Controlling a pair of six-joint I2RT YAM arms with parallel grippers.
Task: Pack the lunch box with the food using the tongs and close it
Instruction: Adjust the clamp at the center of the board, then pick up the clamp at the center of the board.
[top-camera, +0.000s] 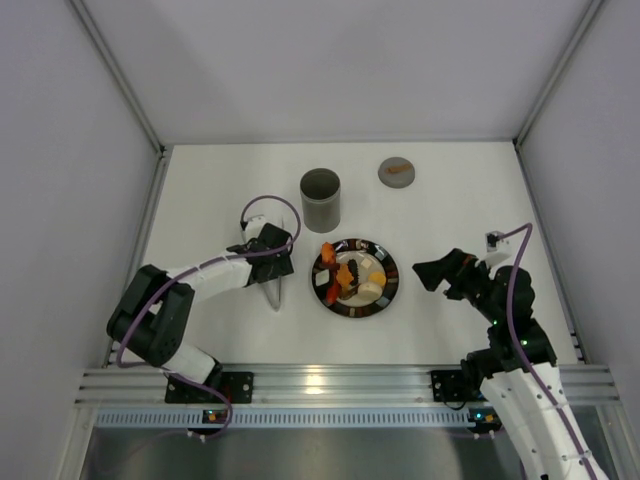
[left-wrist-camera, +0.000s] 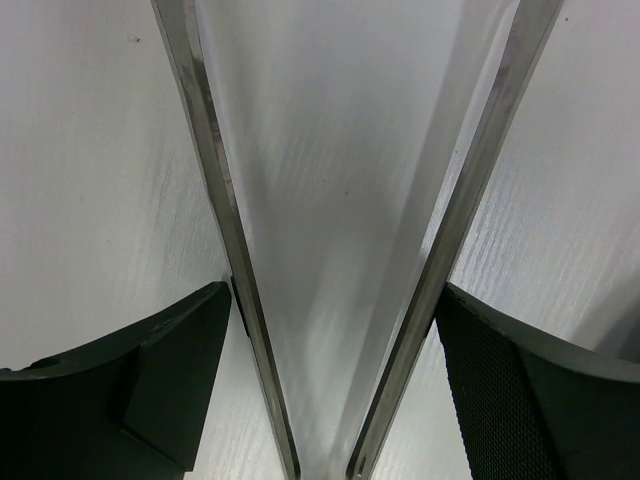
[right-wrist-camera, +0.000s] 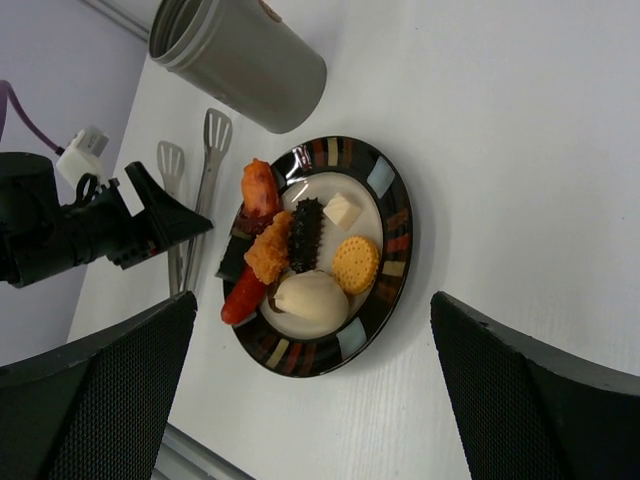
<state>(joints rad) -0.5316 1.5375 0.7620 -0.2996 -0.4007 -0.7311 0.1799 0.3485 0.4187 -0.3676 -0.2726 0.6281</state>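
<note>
the long thin silver metal tongs (left-wrist-camera: 220, 200) are straddled by the left hand (left-wrist-camera: 335, 300). its two dark fingers (left-wrist-camera: 150, 390) are set widely apart on the outside of the two slim arms, and each is seen touching its arm. the tongs are judged to be pinched at a wide span, though how firmly cannot be told. their long axis is laid near-to-far on the white table (top-camera: 460, 200), with the joined end toward the near edge and the flat heads toward the far side.

the small orange, red, black-brown and cream pieces of food (right-wrist-camera: 300, 250) are found to the right of the tongs, on a dark round plate with coloured blocks on its rim (right-wrist-camera: 385, 180) just beside them. a swing of the heads rightward is therefore judged to be needed. the tall dark-grey cylindrical lunch box (top-camera: 320, 198) is stood upright beyond the plate, mouth uncovered. a flat grey round lid with an orange mark (top-camera: 397, 171) is laid further right.

the right hand (right-wrist-camera: 312, 310) is held spread wide and empty, right of the plate. the left arm is much the nearer to the tongs.

no brand, label or legible writing can be made out.
</note>
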